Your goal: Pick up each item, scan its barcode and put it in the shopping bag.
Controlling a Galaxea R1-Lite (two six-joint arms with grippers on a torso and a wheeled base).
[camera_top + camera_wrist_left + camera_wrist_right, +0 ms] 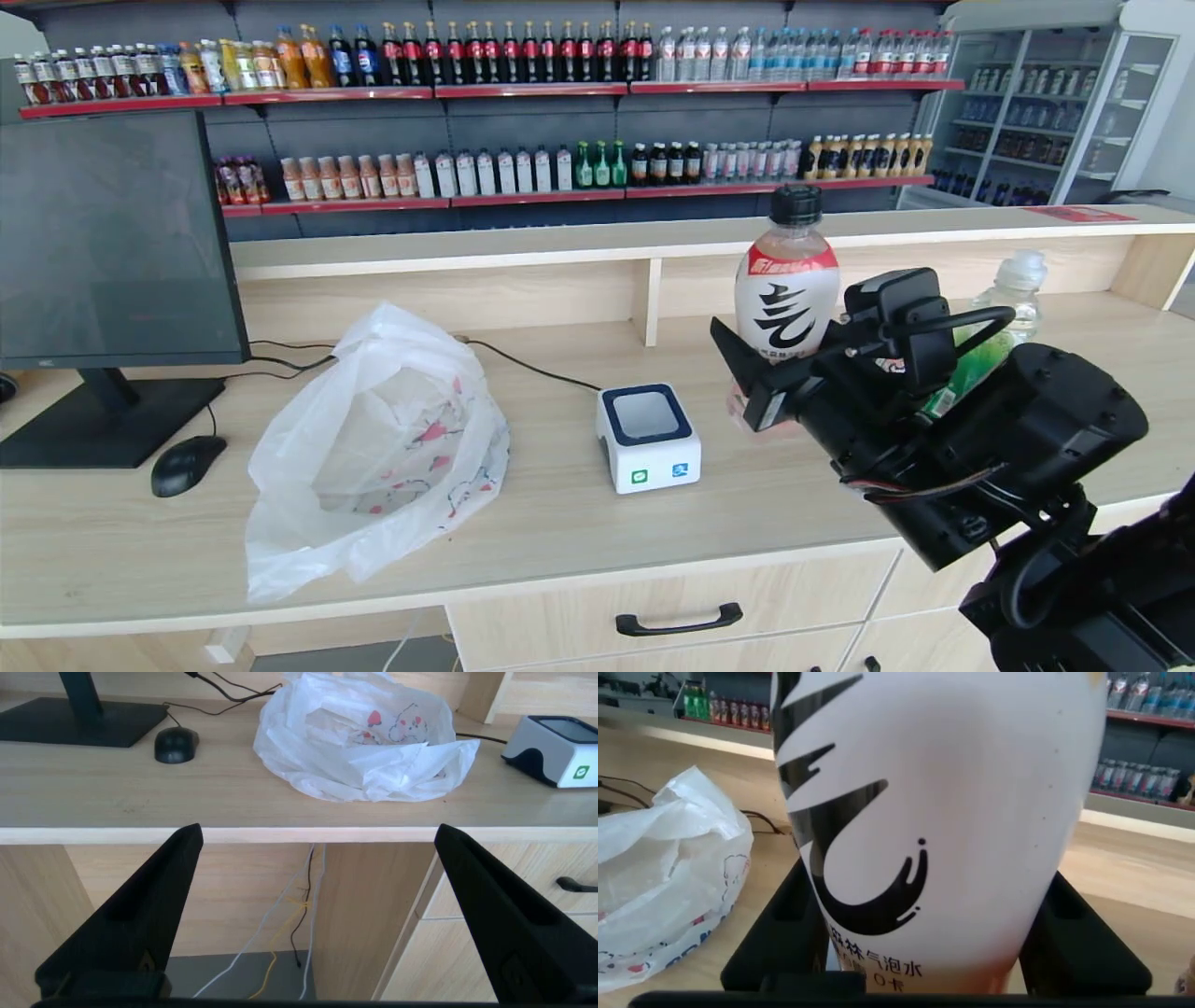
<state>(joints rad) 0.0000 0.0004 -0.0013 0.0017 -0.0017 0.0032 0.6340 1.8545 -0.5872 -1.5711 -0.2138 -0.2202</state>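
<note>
**Your right gripper (761, 390) grips the white-labelled, black-capped plastic bottle (787, 289)**

The bottle is upright, just right of the white box scanner (648, 436), with the crumpled white plastic shopping bag (383, 448) (pink print showing) farther left. Your left gripper (318, 833) gapes wide below the edge of the pale wooden counter (112, 784).

Left gripper (318, 835) sits low before the counter (140, 793) front, fingers spread wide, nothing between them. On the counter, left to right: monitor stand (79, 719), mouse (176, 744), crumpled white shopping bag (360, 742), scanner (558, 751). Cables (297, 924) hang beneath.
</note>
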